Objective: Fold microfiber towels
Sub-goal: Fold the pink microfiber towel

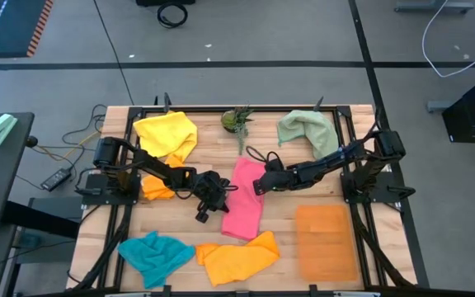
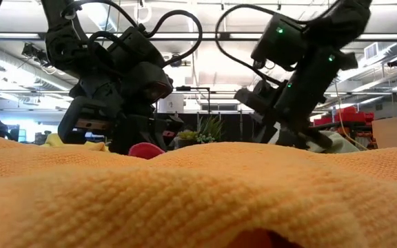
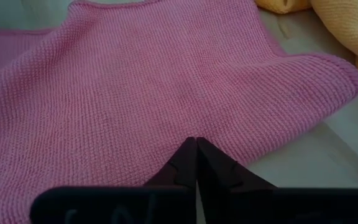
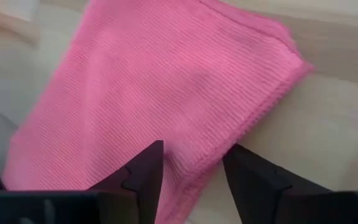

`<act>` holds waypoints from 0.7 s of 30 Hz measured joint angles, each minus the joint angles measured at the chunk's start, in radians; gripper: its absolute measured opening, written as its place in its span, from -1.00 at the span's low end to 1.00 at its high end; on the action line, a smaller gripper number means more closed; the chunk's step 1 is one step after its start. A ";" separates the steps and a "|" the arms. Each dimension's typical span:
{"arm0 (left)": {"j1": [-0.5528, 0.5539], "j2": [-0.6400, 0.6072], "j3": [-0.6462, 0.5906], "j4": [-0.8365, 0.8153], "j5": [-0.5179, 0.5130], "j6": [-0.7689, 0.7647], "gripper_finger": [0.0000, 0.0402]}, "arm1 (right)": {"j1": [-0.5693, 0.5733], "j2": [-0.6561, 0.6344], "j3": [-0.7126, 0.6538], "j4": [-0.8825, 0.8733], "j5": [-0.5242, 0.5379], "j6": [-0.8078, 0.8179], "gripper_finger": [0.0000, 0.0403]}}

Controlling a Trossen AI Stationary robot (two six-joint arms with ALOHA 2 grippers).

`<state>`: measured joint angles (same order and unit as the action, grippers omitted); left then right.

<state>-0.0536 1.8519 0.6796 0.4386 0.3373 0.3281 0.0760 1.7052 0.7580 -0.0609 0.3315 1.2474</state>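
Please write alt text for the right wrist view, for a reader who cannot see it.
A folded pink towel lies on the pale wooden table, seen past the right claw, whose two dark fingers stand open just over the towel's near edge.

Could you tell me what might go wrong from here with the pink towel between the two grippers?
1. The left gripper is shut right at the pink towel's edge; if it has pinched fabric, pulling away could drag the fold open.
2. The right gripper is open over the towel's edge; closing there may catch only the upper layer and skew the fold.
3. An orange towel lies against the pink towel's near end, so sliding the pink one could rumple it.
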 joint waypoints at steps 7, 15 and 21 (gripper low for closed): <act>0.000 0.000 0.000 -0.002 0.000 0.001 -0.89 | -0.007 -0.001 -0.009 0.026 0.038 -0.018 -0.22; 0.000 0.000 0.000 -0.002 0.000 0.004 -0.95 | -0.028 -0.001 0.002 0.000 0.053 -0.070 -0.52; 0.000 0.000 0.000 -0.002 0.000 0.000 -0.88 | -0.050 -0.007 0.003 -0.001 0.052 -0.128 -0.78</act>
<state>-0.0536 1.8523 0.6796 0.4366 0.3370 0.3283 0.0260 1.6984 0.7612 -0.0621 0.3835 1.1190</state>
